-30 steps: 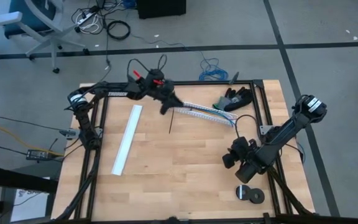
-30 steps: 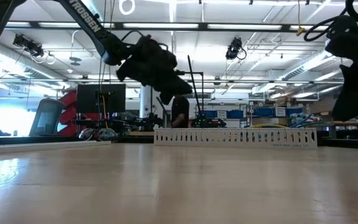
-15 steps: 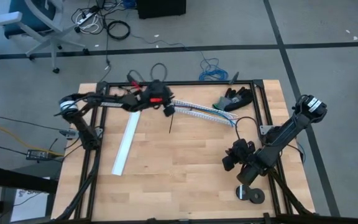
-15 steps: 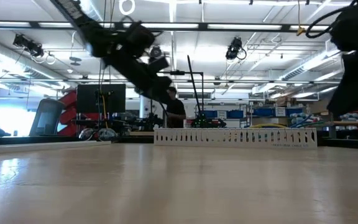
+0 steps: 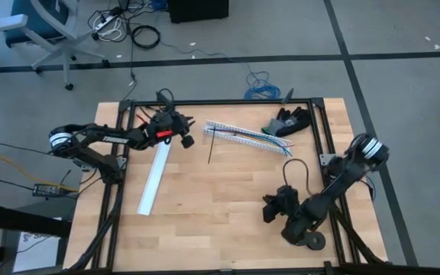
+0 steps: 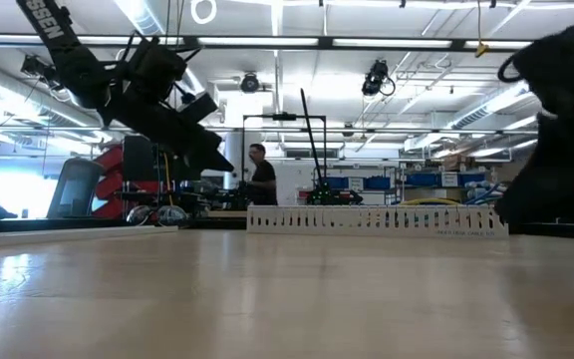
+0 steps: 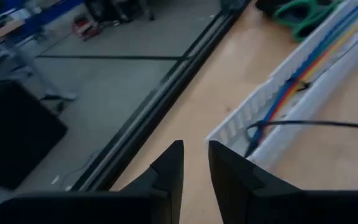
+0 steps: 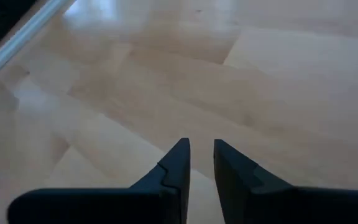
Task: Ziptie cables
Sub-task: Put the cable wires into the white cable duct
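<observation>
The cables (image 5: 260,137), blue, yellow and orange wires, lie inside a white slotted channel (image 5: 235,131) at the table's far middle; they also show in the left wrist view (image 7: 294,78). A thin black ziptie (image 5: 211,147) comes out at the channel's left end (image 7: 303,124) and stands up in the low view (image 6: 311,140). My right arm's own black cable loops near the channel's right end (image 5: 295,147). My left gripper (image 5: 188,137) is partly open and empty, left of the channel (image 7: 194,163). My right gripper (image 5: 269,211) is slightly open and empty over bare table at the near right (image 8: 201,155).
A second white strip (image 5: 156,173) lies slantwise at the table's left. A dark and green bundle (image 5: 287,121) sits at the far right. A black tape roll (image 5: 312,240) lies at the near right edge. A person stands in the room behind (image 6: 259,175).
My left gripper has drawn back from the channel's left end toward the table's left edge. My right gripper has gone toward the near edge and a little left. The channel, cables and ziptie have stayed where they were.
</observation>
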`<state>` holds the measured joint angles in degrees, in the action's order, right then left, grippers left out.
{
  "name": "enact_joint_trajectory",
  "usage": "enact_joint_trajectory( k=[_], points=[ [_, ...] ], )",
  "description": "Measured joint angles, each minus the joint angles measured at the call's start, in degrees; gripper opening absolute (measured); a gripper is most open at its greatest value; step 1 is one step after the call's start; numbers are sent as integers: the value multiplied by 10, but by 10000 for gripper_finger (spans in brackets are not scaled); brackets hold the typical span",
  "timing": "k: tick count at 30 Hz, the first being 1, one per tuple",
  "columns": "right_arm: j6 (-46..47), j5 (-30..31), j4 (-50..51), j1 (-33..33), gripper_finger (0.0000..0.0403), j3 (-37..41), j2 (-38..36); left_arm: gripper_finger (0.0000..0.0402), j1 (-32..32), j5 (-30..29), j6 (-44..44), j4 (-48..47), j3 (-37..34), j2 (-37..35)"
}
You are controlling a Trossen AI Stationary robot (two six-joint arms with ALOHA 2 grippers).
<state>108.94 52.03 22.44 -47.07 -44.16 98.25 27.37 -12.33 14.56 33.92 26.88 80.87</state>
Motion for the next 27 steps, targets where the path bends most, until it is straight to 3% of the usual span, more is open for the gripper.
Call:
enact_joint_trajectory(
  k=[7, 14, 19, 23, 27],
  points=[
    [89, -2, 56, 4, 10, -58, 98, 84, 4, 12, 33, 17, -1, 1],
    [93, -11, 108, 26, 4, -62, 95, 83, 71, 196, 101, 40, 27, 22],
    [82, -12, 129, 45, 1, -61, 93, 82, 123, 264, 101, 31, 85, 106],
    [82, -12, 139, 59, 1, -61, 93, 82, 134, 280, 127, 25, 146, 179],
    [81, -8, 153, 69, 1, -61, 93, 82, 135, 286, 170, -79, 226, 240]
  ],
)
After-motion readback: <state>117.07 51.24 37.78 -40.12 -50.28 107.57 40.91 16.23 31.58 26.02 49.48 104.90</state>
